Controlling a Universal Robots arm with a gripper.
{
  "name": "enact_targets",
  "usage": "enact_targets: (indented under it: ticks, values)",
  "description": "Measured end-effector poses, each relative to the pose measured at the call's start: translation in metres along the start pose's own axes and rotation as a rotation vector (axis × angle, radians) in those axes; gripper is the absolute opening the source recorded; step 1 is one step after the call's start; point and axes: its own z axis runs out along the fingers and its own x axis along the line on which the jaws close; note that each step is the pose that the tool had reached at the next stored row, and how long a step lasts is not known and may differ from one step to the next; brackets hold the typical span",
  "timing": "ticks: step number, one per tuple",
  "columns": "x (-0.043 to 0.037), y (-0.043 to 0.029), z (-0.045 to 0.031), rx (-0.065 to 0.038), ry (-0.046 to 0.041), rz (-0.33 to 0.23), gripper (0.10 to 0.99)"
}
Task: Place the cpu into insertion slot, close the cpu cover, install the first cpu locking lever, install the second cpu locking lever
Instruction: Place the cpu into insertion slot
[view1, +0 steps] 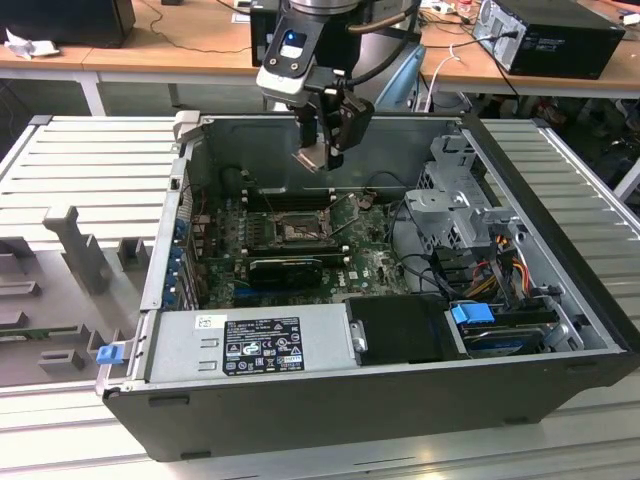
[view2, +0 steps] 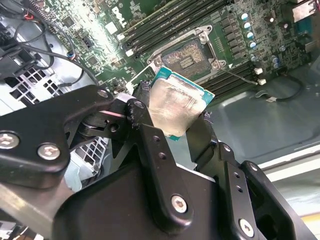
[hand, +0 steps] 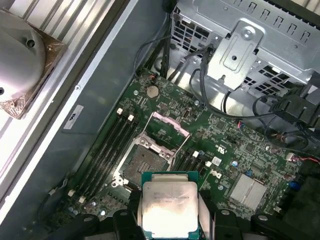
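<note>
- Nearest you in the exterior view, the grey power supply (view1: 250, 345) spans the lower middle of the open computer case (view1: 400, 410).
- Behind it, at centre frame, the insertion slot (view1: 295, 228) lies uncovered on the green board. The first wrist view shows the cpu cover (hand: 172, 125) tipped up off it.
- At upper centre, your gripper (view1: 322, 155) hangs above the slot, its fingers (view2: 142, 117) clamped on opposite edges of the cpu (view2: 175, 105), clear of the board.
</note>
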Motion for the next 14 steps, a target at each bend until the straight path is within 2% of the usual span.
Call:
enact_targets:
  ticks: [5,9,12,14]
  values:
    - [0.0000,0.0000,0.0003,-0.001,-0.0055,0.061,0.533]
    - [0.0000,-0.0001,0.0014,-0.004,-0.0156,0.175,0.533]
    - [0.0000,-0.0002,0.0020,-0.005,-0.0196,0.220,0.533]
    - [-0.0001,-0.0002,0.0028,-0.006,-0.0247,0.277,0.533]
